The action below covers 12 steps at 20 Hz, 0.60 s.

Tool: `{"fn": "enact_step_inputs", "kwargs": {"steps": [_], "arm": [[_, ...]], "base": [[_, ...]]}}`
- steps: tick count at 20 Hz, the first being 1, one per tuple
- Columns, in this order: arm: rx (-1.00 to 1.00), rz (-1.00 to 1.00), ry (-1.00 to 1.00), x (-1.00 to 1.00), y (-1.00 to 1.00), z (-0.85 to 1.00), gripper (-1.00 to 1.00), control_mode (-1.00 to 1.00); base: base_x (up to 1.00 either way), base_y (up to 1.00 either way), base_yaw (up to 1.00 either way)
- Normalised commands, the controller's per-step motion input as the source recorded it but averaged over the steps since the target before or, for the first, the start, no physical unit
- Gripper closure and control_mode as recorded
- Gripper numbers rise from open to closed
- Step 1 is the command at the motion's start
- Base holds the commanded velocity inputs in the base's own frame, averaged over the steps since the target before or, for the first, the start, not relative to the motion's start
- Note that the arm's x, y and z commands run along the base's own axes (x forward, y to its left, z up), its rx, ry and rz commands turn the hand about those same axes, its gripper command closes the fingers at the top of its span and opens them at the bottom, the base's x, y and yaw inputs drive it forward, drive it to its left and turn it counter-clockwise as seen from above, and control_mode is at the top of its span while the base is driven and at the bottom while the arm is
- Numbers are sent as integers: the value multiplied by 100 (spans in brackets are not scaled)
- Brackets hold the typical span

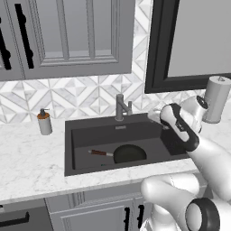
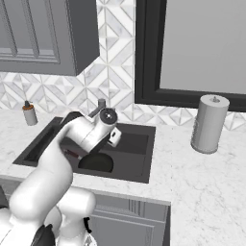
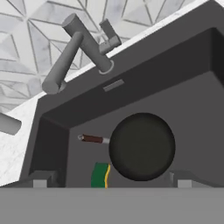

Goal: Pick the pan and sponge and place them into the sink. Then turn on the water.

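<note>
Both pan [image 3: 142, 146] and sponge [image 3: 100, 176], seemingly, inside sink [image 3: 131, 94].

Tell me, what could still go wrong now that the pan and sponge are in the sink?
The gripper hangs above the pan, so reaching for the faucet it might clip the spout. The side lever is small and could slip between the fingertips. Water could splash off the pan or push the sponge.

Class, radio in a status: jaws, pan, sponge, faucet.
Jaws open, empty, above sink. Pan and sponge in basin. Faucet dry, nothing blocking.
</note>
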Motion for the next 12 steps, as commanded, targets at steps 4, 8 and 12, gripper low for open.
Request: {"fn": "enact_step_inputs", "kwargs": {"steps": [4,8,12], "arm": [[1,0,1,24,-1,-1,-100,-100],[9,0,0,56,0,0,-100,-100],[9,0,0,70,0,-2,-100,-100]], "base": [[0,0,0],[0,0,0],[0,0,0]]}}
